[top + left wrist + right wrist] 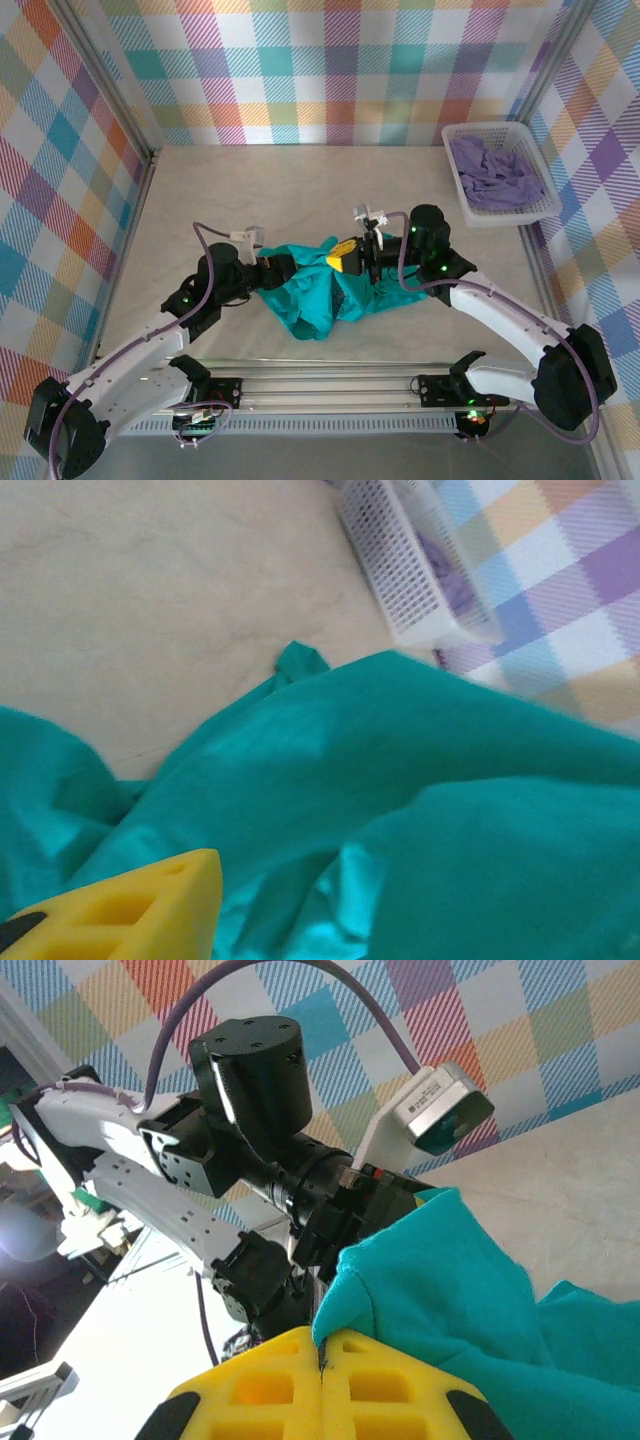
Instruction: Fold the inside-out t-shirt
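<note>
Top external, right gripper (342,260) clamped on inside-out t-shirt (318,295) edge, left gripper (288,272) at its left edge, jaw gap unclear, table (300,190) open beyond, basket (500,215) far right.

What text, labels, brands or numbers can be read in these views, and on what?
None readable.
teal t-shirt: a dark print shows on the visible cloth, not legible.
white basket and lavender garment: no markings.
silver camera housing on the left arm: no legible label.
right gripper: plain yellow, no marking.
</note>
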You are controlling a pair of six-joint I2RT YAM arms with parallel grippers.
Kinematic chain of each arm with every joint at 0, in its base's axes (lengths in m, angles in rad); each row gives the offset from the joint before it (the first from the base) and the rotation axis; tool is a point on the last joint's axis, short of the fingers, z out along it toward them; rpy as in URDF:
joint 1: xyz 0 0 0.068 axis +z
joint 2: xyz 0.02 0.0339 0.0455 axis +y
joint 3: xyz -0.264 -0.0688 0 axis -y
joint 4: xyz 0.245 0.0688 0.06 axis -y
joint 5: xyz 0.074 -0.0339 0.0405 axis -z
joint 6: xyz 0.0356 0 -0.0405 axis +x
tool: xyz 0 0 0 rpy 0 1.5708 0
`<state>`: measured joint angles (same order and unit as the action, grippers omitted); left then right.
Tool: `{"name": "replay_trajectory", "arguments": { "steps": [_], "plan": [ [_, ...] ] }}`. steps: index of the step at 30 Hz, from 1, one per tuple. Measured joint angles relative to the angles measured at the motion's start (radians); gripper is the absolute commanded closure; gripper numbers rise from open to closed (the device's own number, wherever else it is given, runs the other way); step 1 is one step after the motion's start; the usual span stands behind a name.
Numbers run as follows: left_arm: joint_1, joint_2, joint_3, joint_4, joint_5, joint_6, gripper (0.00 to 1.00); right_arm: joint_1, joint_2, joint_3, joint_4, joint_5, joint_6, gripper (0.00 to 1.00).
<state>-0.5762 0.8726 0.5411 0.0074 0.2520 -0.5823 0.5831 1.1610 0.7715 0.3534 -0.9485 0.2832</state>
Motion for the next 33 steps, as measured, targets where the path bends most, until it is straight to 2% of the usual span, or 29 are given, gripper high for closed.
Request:
{"name": "replay_trajectory", "arguments": {
  "steps": [2,5,7,9,14,20,24,26,30,33],
  "plan": [
    [-0.007,-0.008,0.006,-0.05,-0.028,0.028,0.41,-0.01,0.003,0.016,-0.04,-0.023,-0.027,1.0],
    [-0.032,-0.02,0.035,-0.127,-0.094,0.075,0.3,-0.019,0.014,0.032,-0.098,-0.04,-0.059,1.0],
    [-0.06,-0.027,0.066,-0.176,-0.153,0.115,0.21,-0.02,0.026,0.044,-0.13,-0.041,-0.065,1.0],
    [-0.102,-0.029,0.1,-0.217,-0.215,0.156,0.18,-0.02,0.045,0.063,-0.159,-0.04,-0.063,1.0],
    [-0.241,0.006,0.196,-0.305,-0.405,0.274,0.14,-0.02,0.091,0.114,-0.208,-0.04,-0.031,1.0],
    [-0.369,0.126,0.31,-0.367,-0.623,0.426,0.16,-0.02,0.112,0.167,-0.3,-0.04,-0.007,1.0],
    [-0.405,0.18,0.36,-0.378,-0.695,0.506,0.22,-0.021,0.117,0.203,-0.378,-0.033,-0.006,1.0],
    [-0.418,0.187,0.367,-0.377,-0.708,0.536,0.3,-0.025,0.122,0.216,-0.405,-0.029,-0.002,1.0],
    [-0.429,0.183,0.366,-0.375,-0.738,0.581,0.54,-0.042,0.129,0.226,-0.437,-0.029,0.024,1.0],
    [-0.429,0.15,0.355,-0.367,-0.752,0.598,0.79,-0.053,0.13,0.227,-0.458,-0.029,0.031,1.0]
  ]
}}
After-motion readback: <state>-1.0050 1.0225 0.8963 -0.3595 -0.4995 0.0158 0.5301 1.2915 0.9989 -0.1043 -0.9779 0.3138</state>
